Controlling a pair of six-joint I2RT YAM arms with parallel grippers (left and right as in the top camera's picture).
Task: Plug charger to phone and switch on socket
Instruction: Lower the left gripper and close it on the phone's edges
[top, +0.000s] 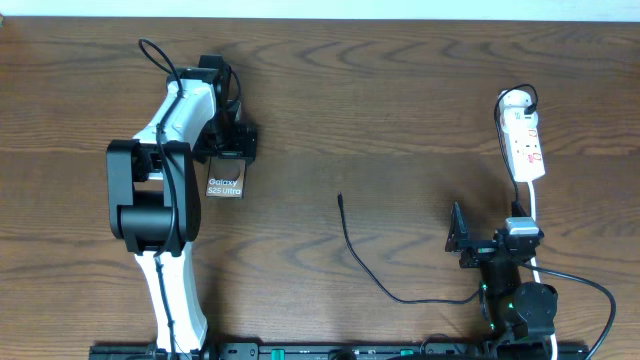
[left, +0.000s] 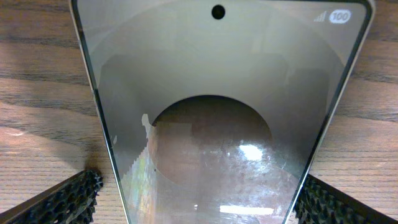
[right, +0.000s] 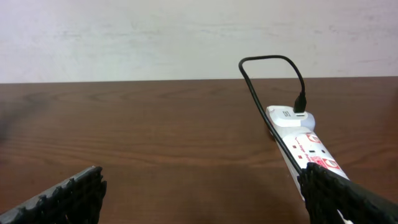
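Overhead looks straight down on the table (top: 350, 100). Left wrist sits close above the phone (left: 217, 124) — upper left overhead; right wrist looks low toward the socket (right: 305, 146).

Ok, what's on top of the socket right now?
The white charger sticks into the socket's far end. Its near end is covered by a finger of the right tool, so anything there is unseen.

Left gripper (top: 228, 152), right gripper (top: 488, 233): jaws spread wide
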